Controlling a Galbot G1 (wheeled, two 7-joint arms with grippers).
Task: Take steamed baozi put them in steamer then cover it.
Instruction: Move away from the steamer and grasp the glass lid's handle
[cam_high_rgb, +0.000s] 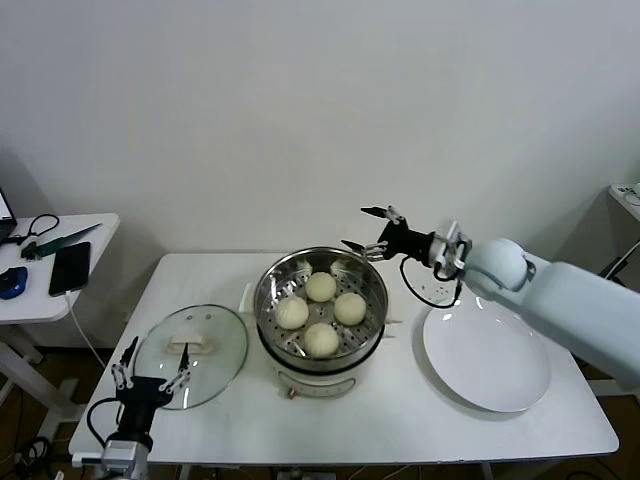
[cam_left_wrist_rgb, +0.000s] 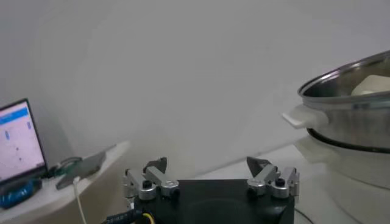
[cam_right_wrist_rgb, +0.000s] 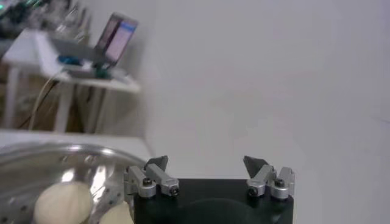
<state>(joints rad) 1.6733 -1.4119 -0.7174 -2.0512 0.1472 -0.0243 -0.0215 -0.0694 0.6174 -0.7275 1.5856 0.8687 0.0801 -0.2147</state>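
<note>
A glass lid (cam_high_rgb: 190, 354) lies left of the steamer (cam_high_rgb: 320, 318), a white plate (cam_high_rgb: 487, 357) right. Four buns (cam_high_rgb: 321, 286) sit inside. Both the left gripper (cam_high_rgb: 151, 372) and the right gripper (cam_high_rgb: 370, 230) are spread wide, empty; the left arm is cut off.

four smooth cream-white steamed baozi (cam_high_rgb: 321, 312) sit in a diamond on the perforated tray inside the steamer (cam_high_rgb: 270, 305), close together. the steamer is a round shiny steel pot on a white base, upright and uncovered at the middle of the table.

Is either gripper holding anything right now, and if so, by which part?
Nothing is held. The right gripper stands open above the steamer, clear of the four baozi. The left gripper is open by the glass lid, not gripping its handle.
</note>
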